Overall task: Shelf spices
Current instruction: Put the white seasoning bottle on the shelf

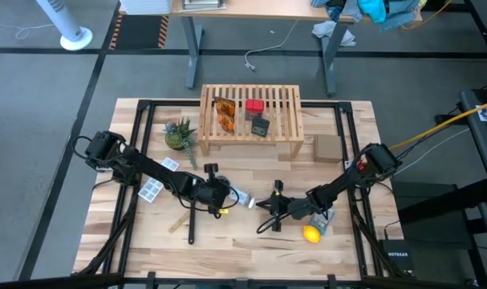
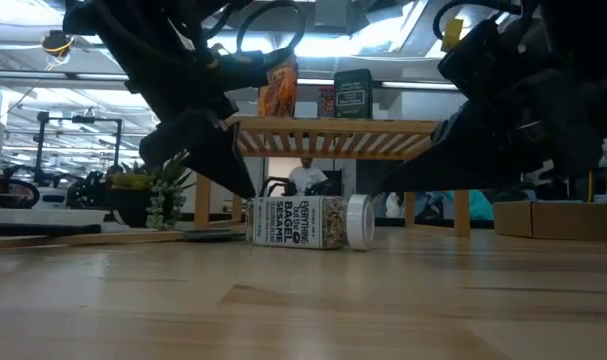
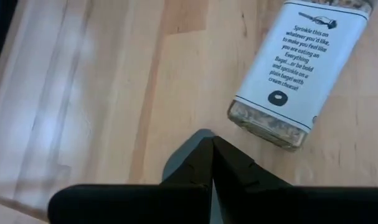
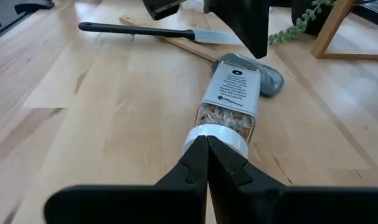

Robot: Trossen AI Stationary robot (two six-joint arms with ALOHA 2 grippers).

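Observation:
The clear white-capped bottle [image 1: 241, 198] lies on its side on the tabletop between both grippers, and also shows in the low view [image 2: 308, 221]. My left gripper [image 3: 212, 142] is shut and stands just short of the bottle's base end [image 3: 269, 124], with a strip of bare wood between them. My right gripper [image 4: 207, 142] is shut, with its tips at the white cap [image 4: 223, 134]. The shelf [image 1: 251, 120] stands at the far side. On its slatted top rest the amber packets [image 1: 224, 113], the red box [image 1: 254, 105] and the black box [image 1: 260, 126]. My right gripper's shut fingertips [image 4: 198, 149] point level from the table's right at the bottle's white cap [image 4: 223, 134]. They cover the cap's near edge, so I cannot tell whether they touch it. The bottle lies flat on the table.
A yellow lemon [image 1: 310, 234] and a grey-blue packet [image 1: 323, 218] lie under the right arm. A black spatula and a wooden stick [image 1: 187, 218] lie near the left arm. A potted plant [image 1: 179, 134] stands left of the shelf and a cardboard box [image 1: 327, 147] right of it.

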